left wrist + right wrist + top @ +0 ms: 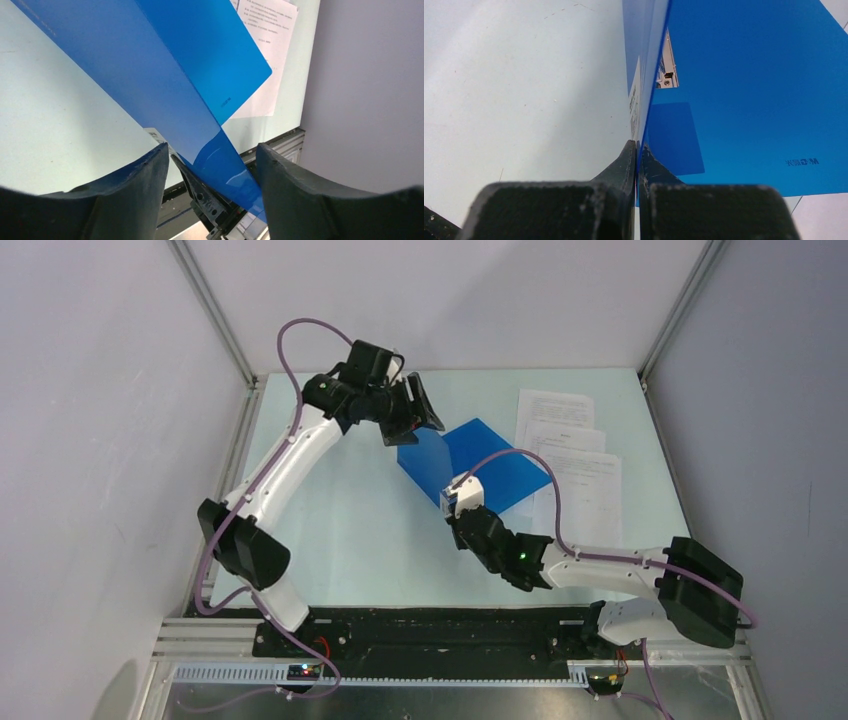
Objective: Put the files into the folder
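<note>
The light is bright and even and comes from above; shadows on the pale smooth table top [380,530] are soft and weak. In the left wrist view the black fingers [125,200] of the left gripper [211,152] are close to the lens and a little blurred, and between them the flat bright blue plastic folder [200,75] carries a pale glossy glare. In the right wrist view the fingers [549,210] of the right gripper [638,147] look soft and grainy, while the small print to the right of them is fairly sharp.
</note>
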